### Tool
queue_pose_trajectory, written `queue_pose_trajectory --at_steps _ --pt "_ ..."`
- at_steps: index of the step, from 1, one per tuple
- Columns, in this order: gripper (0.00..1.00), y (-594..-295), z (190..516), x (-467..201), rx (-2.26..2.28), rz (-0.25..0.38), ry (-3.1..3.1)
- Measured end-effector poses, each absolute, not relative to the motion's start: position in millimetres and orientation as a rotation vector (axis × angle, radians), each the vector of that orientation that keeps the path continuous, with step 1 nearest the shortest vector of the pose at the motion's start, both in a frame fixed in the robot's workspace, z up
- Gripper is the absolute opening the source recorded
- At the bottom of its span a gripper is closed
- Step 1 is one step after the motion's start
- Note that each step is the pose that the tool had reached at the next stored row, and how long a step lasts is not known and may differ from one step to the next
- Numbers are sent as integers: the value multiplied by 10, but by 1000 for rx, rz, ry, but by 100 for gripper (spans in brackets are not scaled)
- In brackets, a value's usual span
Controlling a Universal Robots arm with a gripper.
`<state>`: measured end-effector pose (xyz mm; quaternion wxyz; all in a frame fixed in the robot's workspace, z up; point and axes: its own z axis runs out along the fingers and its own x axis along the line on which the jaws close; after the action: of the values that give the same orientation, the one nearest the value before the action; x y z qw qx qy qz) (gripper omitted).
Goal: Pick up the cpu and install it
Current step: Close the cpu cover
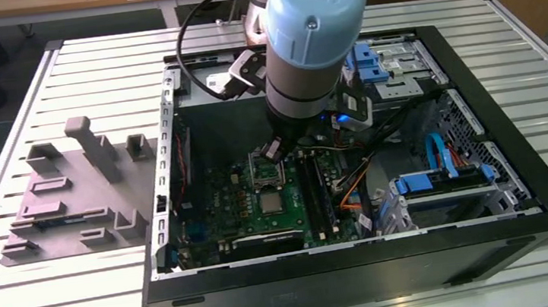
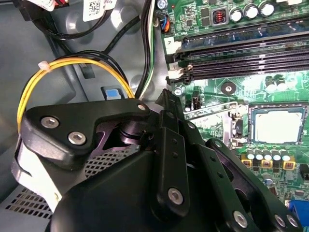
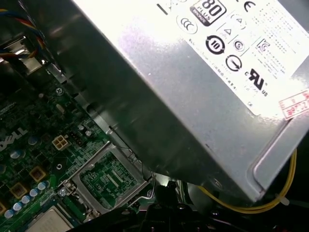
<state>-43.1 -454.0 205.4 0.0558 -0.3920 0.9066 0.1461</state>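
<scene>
Exterior view: an open computer case lies on a slatted table, with a grey tray beside it on the exterior view's left. The arm reaches down into the case, and the gripper hangs low over the green board, at the far end of the dark socket frame. The jaws are together. The cpu lies flat on the board just near of that frame, a pale square clear of the gripper. Blue drive brackets sit in the case toward the exterior view's right

Second wrist view: the gripper's black body and linkages take up the foreground, and the jaws are together. Beyond them the cpu sits flat inside its silver surround on the board, apart from the gripper. Long memory slots run next to it, and a yellow wire loops over the grey case floor

First wrist view: a big grey box with a white label looms over the board. Below it a silver hinged frame shows green circuitry through its opening, and the cpu lies just beside it. The yellow wire curves under the box
</scene>
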Motion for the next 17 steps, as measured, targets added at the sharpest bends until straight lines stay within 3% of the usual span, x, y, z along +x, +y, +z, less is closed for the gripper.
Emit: queue_pose_trajectory --at_steps 7,17 --pt "11 -4519 2017 -431 -1188 451 2748" --pt "11 -4494 2017 -431 -1196 403 2768"
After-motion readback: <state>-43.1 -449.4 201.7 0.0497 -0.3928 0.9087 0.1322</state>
